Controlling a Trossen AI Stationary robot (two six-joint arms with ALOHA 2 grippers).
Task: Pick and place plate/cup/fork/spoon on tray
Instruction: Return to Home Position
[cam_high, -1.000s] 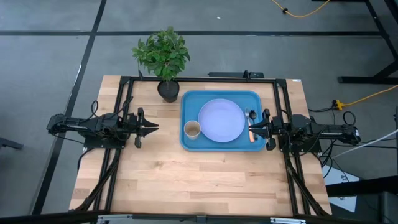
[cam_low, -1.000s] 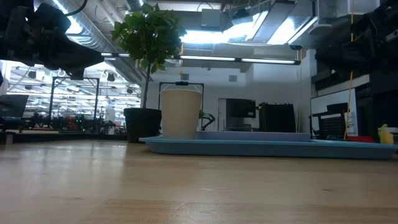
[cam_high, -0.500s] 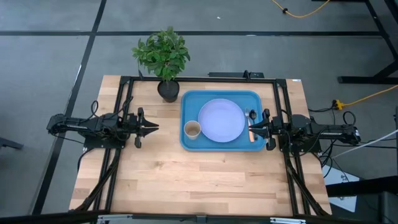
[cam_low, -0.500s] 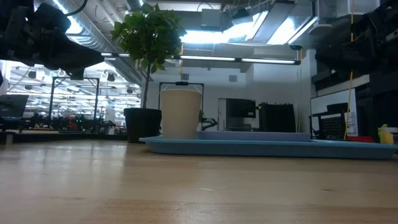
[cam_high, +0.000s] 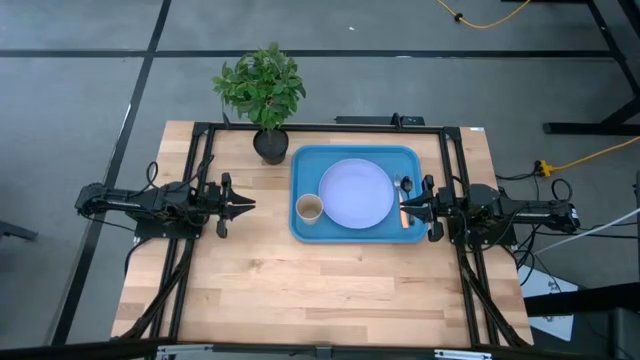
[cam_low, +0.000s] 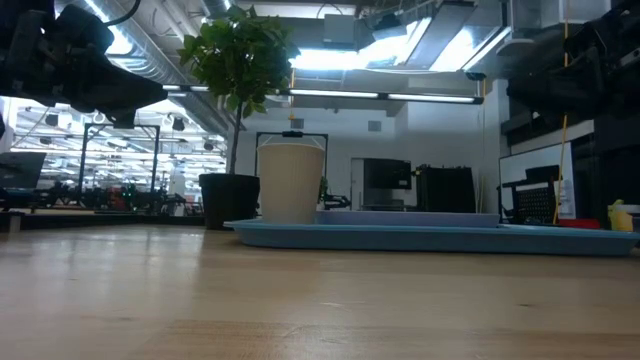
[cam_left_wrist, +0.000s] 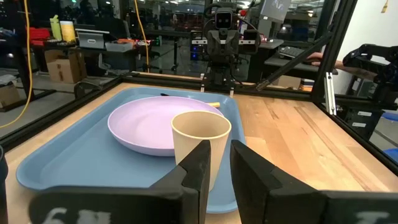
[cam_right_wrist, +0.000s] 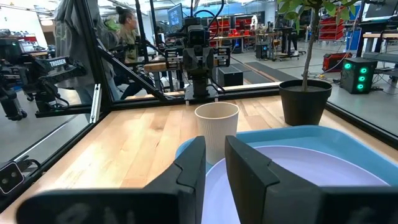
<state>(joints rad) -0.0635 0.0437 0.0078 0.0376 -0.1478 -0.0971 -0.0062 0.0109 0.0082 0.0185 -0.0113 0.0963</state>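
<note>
The blue tray (cam_high: 298, 182) lies on the table's far middle. On it sit the pale lavender plate (cam_high: 356, 194), the tan cup (cam_high: 309, 208) upright at its left, and the spoon (cam_high: 405, 184) by the right rim, next to an orange-handled utensil (cam_high: 405, 220) partly under my right gripper. My left gripper (cam_high: 248, 205) hovers slightly open left of the tray, pointing at the cup (cam_left_wrist: 200, 140). My right gripper (cam_high: 404, 209) hovers slightly open over the tray's right rim, pointing across the plate (cam_right_wrist: 298, 180) at the cup (cam_right_wrist: 216, 127). Both grippers are empty.
A potted plant (cam_high: 262, 95) in a dark pot (cam_high: 271, 146) stands just off the tray's far left corner. A black frame (cam_high: 200, 150) runs along the table's left, right and far sides. Bare wood (cam_high: 320, 290) lies between tray and near edge. People show beyond the table (cam_right_wrist: 127, 25).
</note>
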